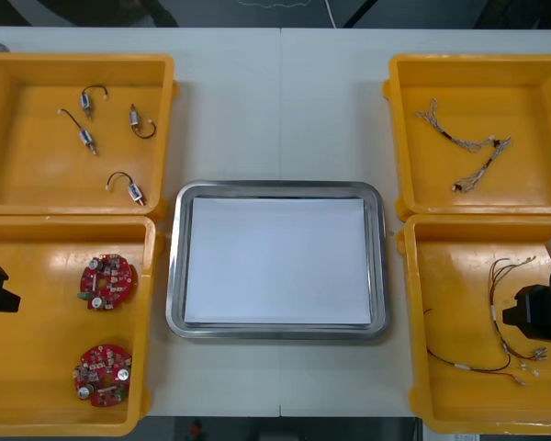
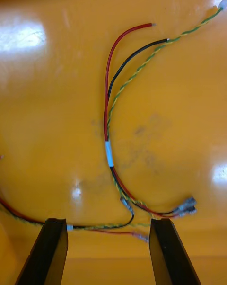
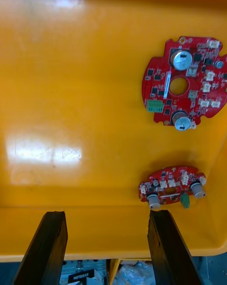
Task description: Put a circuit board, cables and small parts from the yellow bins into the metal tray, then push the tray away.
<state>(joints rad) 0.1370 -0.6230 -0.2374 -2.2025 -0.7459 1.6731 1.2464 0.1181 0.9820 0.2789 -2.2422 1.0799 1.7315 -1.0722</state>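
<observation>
- Over near right yellow bin (image 1: pixel 459 276): R gripper (image 2: pixel 108 223), fingers spread wide, nothing pinched, hanging low above bin floor.
- Between and just beyond those fingers: red/black/green-yellow cable bundle (image 2: pixel 109 124), loose on bin floor. White sleeve (image 2: pixel 109 152) at mid-length, metal terminals (image 2: pixel 186 208) close to one finger.
- Alongside, toward bin's near wall: second thin cable (image 1: pixel 464 366), crossing under same fingers.
- Handling of bundle, est.: v. light, floppy, sure to sag and trail loose ends; could snag second cable on lift.
- Best hold prob. at white sleeve, tightest bunching of strands; avoid bare tips and terminals.
- Over near left yellow bin (image 1: pixel 37 367): L gripper (image 3: pixel 106 221), fingers likewise apart, empty; moving toward the boards.
- Ahead of it: two round red circuit boards (image 3: pixel 158 84) on bin floor, apart from each other.
- Boards, est.: stiff, light, thin; fragile components on top, so edge grip only. Awkward to get under on slick plastic.
- Far left bin (image 1: pixel 28 165): four small metal parts (image 1: pixel 87 138) w/ black leads. Small, prob. slippery.
- Far right bin (image 1: pixel 533 101): pale twisted cables (image 1: pixel 468 142), same floppy handling expected.
- Centre, between bins: metal tray (image 1: pixel 176 276), white inside, nothing in it. No step of task done yet, by look of it.
</observation>
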